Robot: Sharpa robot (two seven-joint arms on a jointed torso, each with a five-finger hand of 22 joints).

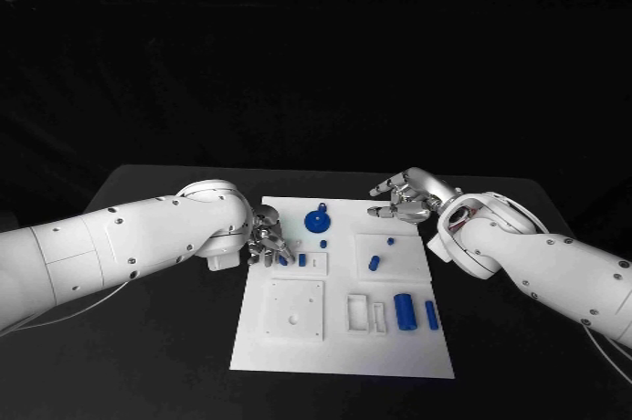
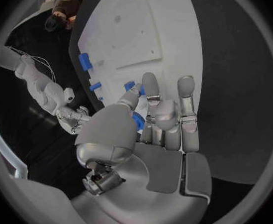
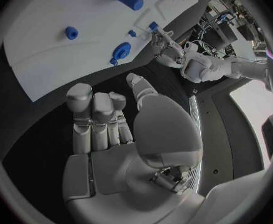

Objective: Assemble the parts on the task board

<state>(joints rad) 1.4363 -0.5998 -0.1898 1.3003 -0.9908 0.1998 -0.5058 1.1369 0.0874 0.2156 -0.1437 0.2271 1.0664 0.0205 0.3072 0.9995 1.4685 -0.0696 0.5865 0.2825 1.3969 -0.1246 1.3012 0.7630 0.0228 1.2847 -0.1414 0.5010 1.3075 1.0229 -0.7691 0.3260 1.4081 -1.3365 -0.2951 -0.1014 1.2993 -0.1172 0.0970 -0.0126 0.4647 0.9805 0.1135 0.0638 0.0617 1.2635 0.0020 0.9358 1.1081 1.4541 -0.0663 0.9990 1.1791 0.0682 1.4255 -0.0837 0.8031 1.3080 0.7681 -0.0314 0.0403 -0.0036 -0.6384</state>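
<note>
The white task board (image 1: 297,347) lies mid-table with several blue parts on it: a round knob (image 1: 318,221), a short peg (image 1: 374,262) and two cylinders (image 1: 405,312) near its right edge. My left hand (image 1: 268,246) hovers over the board's left edge, and its thumb and fingers (image 2: 150,92) pinch a small blue part (image 2: 138,120). A small blue block (image 1: 301,259) lies just beside those fingers. My right hand (image 1: 408,196) hangs at the board's far right corner with its fingers (image 3: 99,114) curled and nothing in it.
A raised white plate (image 1: 292,309) with holes sits at the board's near left, and a slotted white block (image 1: 357,313) stands beside the cylinders. Black table (image 1: 158,347) surrounds the board on all sides.
</note>
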